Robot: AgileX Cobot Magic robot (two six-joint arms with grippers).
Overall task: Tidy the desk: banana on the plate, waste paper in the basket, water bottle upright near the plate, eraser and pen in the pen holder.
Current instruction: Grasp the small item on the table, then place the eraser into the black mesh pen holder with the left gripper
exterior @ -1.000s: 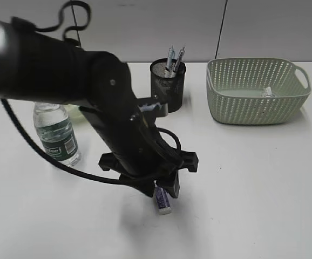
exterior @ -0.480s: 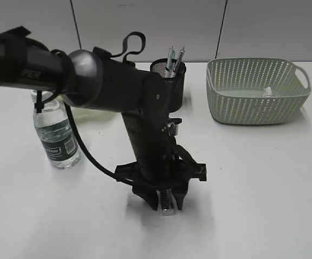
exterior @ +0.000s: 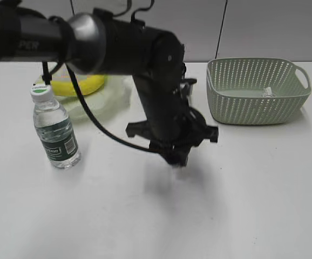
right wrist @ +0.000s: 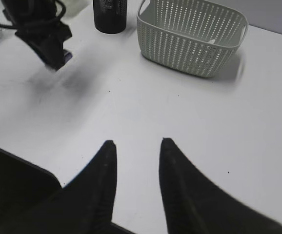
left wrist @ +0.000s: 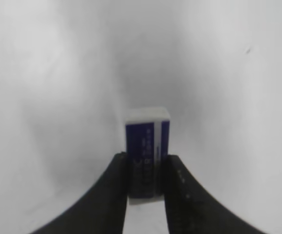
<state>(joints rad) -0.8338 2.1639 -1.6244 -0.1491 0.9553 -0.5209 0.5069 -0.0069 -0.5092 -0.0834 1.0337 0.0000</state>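
My left gripper (left wrist: 147,158) is shut on the eraser (left wrist: 147,131), a white block in a dark blue sleeve, and holds it above the white desk (exterior: 253,205). In the exterior view this gripper (exterior: 175,157) hangs mid-desk and its arm hides the pen holder. The right wrist view shows the black mesh pen holder (right wrist: 110,14) beside the basket (right wrist: 192,34); its top is cut off and no pen shows. The banana (exterior: 75,85) lies on the plate (exterior: 115,100). The water bottle (exterior: 56,132) stands upright near it. Waste paper (exterior: 268,93) sits in the basket (exterior: 256,89). My right gripper (right wrist: 137,142) is open over bare desk.
The left arm (exterior: 156,81) reaches across the middle of the desk from the left, between the plate and the basket. A grey panelled wall (exterior: 264,27) runs along the desk's back edge.
The left gripper closed on the eraser and lifted it off the desk, moving back and slightly right. The arm now covers less of the plate and banana. The right gripper has not moved.
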